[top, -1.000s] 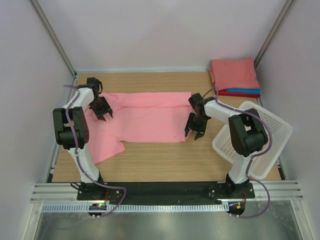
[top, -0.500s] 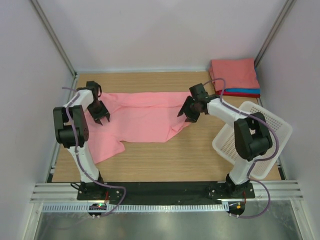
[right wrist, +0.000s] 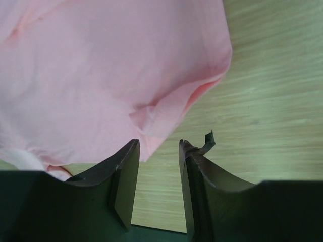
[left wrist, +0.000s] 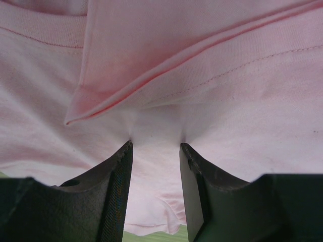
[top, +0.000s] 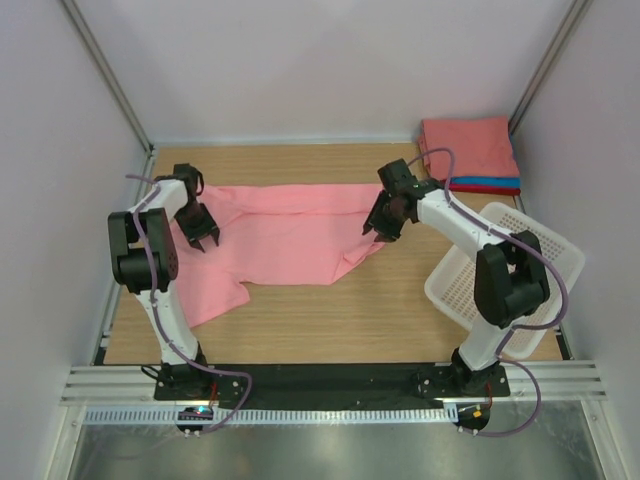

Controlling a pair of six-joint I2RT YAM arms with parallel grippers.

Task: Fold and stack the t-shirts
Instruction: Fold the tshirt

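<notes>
By the counter's left edge the left gripper (left wrist: 155,143) seemingly pinches the pink t-shirt (top: 290,235); the right gripper (right wrist: 159,142) is raised near its hem.

my top camera looks down from above and behind me; each wrist camera sits close over the pink t-shirt (top: 290,235) (all three views share it).

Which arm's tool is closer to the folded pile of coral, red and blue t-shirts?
Right. The right tool, near the pink cotton t-shirt, is just left of the folded pile; the left tool is across the table.
</notes>
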